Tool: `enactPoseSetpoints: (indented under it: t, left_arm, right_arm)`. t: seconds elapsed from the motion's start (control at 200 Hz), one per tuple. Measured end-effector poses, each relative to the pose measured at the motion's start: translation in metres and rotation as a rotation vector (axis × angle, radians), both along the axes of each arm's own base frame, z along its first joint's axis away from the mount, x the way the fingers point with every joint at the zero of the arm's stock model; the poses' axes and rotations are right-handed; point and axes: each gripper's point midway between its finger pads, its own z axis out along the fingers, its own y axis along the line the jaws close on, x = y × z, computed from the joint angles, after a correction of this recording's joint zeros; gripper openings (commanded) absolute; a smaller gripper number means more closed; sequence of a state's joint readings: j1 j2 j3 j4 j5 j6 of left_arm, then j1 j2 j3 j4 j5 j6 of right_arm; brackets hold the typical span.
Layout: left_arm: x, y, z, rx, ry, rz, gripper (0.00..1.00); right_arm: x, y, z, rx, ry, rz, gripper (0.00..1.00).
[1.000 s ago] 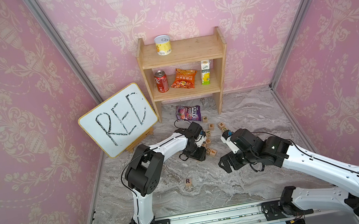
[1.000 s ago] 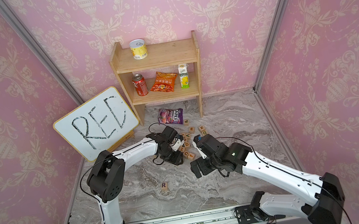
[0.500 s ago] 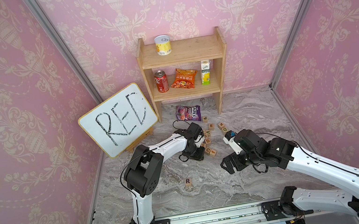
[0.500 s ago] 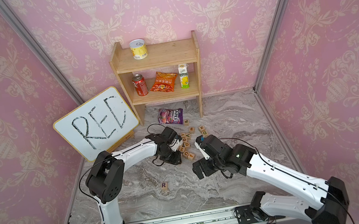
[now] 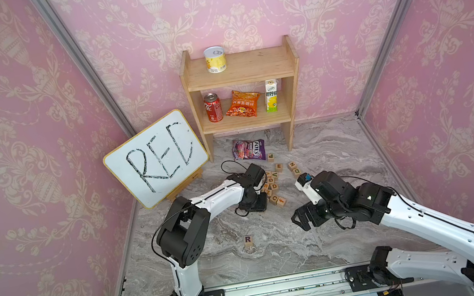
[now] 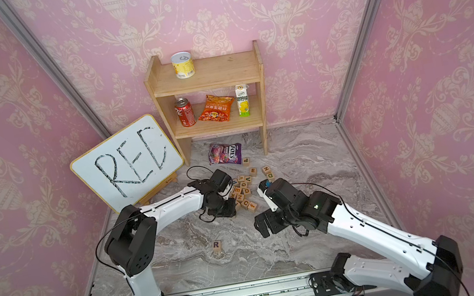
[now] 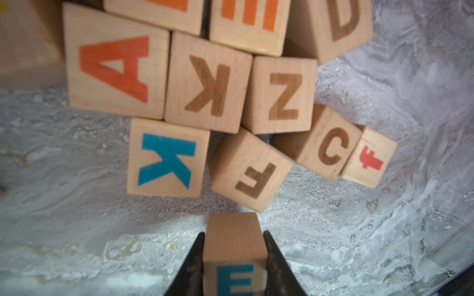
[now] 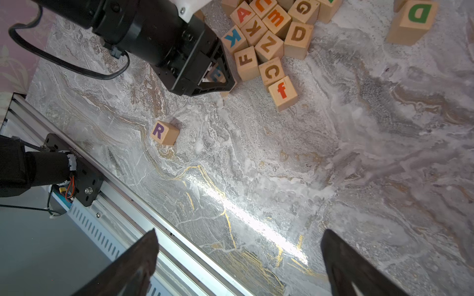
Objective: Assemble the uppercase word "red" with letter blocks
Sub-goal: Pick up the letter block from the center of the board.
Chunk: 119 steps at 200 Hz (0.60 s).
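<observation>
Closes left gripper [image 7: 234,234] onto teal E block [image 7: 234,256] since a second ago; letter partly cropped; right gripper [image 8: 239,232] gaping, empty.

We record a staged robot test booth: pink damask wallpaper panels [image 5: 14,127] on aluminium posts [image 5: 72,52], marble-print tabletop [image 5: 279,252], mounting rail [image 5: 269,293] at bottom centre, prop shelf [image 5: 248,68] at upper centre.

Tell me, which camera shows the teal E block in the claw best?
The left wrist view: the teal E block sits close up, pinched by the left claw, its letter partly cut off. The right wrist view gives only a blurred glimpse through the claw's frame. In both top views the claw hides it.
</observation>
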<state>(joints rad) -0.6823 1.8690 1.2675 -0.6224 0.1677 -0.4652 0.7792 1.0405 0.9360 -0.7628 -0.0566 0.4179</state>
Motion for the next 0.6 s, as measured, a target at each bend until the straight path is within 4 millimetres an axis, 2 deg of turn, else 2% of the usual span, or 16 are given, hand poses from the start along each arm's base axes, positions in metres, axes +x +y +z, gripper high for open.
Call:
enactPoseSetpoints:
  t: [0.295,0.595]
  left_arm:
    - [-0.009,-0.008,0.020,0.126,-0.061,0.099,0.00]
    - [-0.012,-0.001,0.032,0.135,-0.072,0.259,0.00]
  right_arm:
    - [-0.002,0.001,0.002,0.014,-0.011,0.006,1.00]
    - [-0.018,0.008,0.001,0.033,-0.012,0.035,1.00]
